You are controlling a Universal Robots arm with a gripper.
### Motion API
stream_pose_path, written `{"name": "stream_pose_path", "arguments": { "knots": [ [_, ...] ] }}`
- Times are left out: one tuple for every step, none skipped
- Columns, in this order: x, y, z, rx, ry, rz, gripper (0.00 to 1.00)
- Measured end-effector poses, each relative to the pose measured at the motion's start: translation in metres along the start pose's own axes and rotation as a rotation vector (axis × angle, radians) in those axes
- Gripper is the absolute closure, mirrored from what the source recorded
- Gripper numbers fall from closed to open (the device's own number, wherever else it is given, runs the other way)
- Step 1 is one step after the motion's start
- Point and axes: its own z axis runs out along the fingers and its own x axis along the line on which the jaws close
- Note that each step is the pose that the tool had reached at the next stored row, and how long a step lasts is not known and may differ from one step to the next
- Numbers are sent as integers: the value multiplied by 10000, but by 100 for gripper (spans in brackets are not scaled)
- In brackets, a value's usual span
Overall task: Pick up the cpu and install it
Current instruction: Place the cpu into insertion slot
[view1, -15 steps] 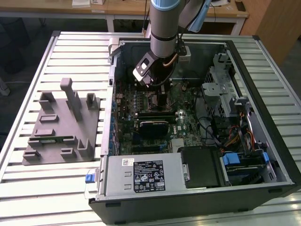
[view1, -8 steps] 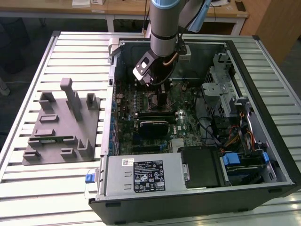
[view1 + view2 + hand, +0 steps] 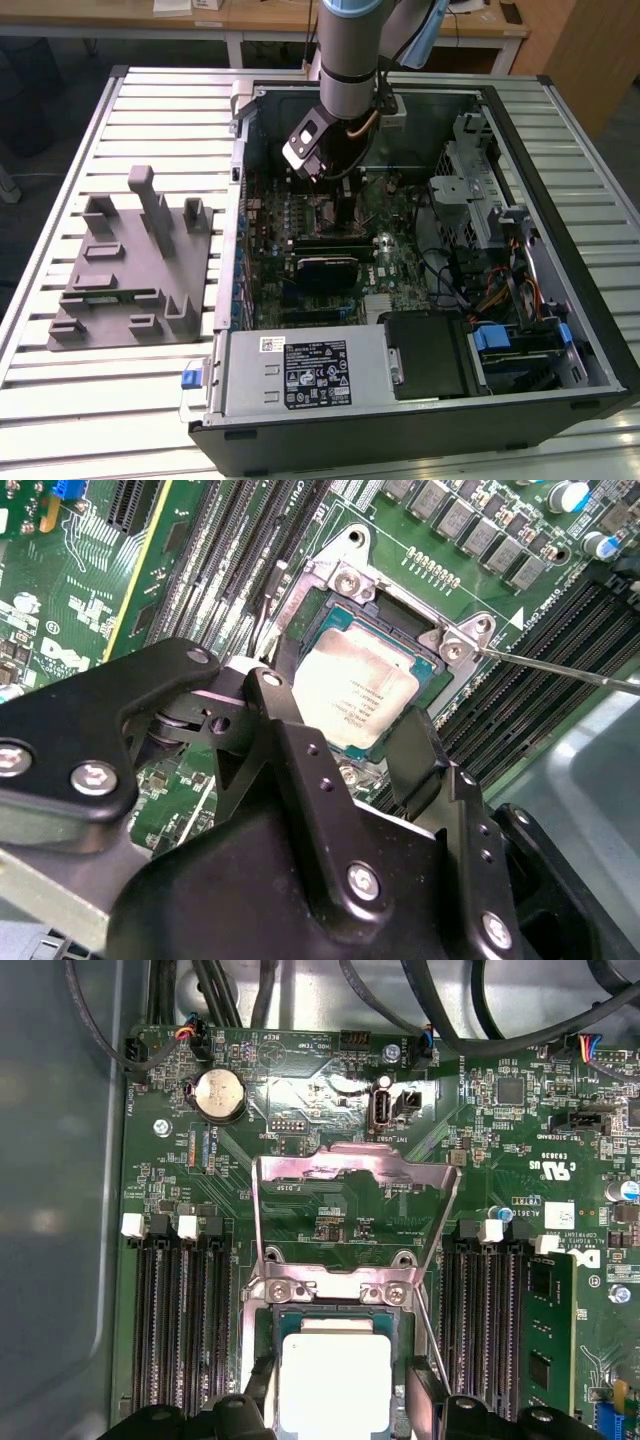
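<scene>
Exterior view: you have one open computer case [image 3: 420, 425] on a slatted metal table [image 3: 150, 110], with the arm [image 3: 350, 60] hanging over the motherboard [image 3: 400, 270] inside it. One grey holder block [image 3: 130, 270] sits on the table beside the case, at the exterior view's left. In the second wrist view, you see the black gripper [image 3: 350, 742] low over the socket [image 3: 325, 580], straddling one cpu [image 3: 355, 685]. The cpu has a pale silvery top and a green rim, and it lies flat and square inside the socket's frame. You cannot tell whether the gripper clamps the chip's edges or stands just clear of them. A thin metal lever [image 3: 560, 670] runs out from the socket's corner. In the first wrist view, the cpu sits in the same socket. The metal load plate [image 3: 350, 1175] is swung up and away from it, with rows of memory slots [image 3: 180, 1330] on either side and a coin battery [image 3: 219, 1093] farther off on the board.
</scene>
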Motion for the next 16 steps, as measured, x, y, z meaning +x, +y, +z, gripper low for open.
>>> {"name": "stream_pose_path", "arguments": {
  "knots": [
    [0, 0, 0, 0, 1, 1, 38],
    [0, 0, 0, 1, 1, 1, 40],
    [-1, -1, -2, 4, -2, 1, 46],
    [-1, -1, -1, 3, 1, 1, 46],
    [-1, -1, -1, 2, 2, 1, 48],
    [-1, 0, -1, 2, 2, 1, 48],
    [0, 0, -1, 2, 5, 0, 48],
    [0, 0, -1, 2, 6, 0, 48],
    [0, 0, 0, 1, 8, 1, 48],
    [0, 0, 0, 1, 9, 1, 48],
    [0, 0, 0, 0, 10, 1, 48],
    [0, 0, 0, 0, 12, 1, 48],
    [0, 0, 0, 0, 13, 1, 48],
    [0, 0, 0, -2, 16, 0, 48],
    [1, 1, 1, -4, 19, 1, 47],
    [1, 0, 1, -2, 20, 1, 47]
  ]
}}
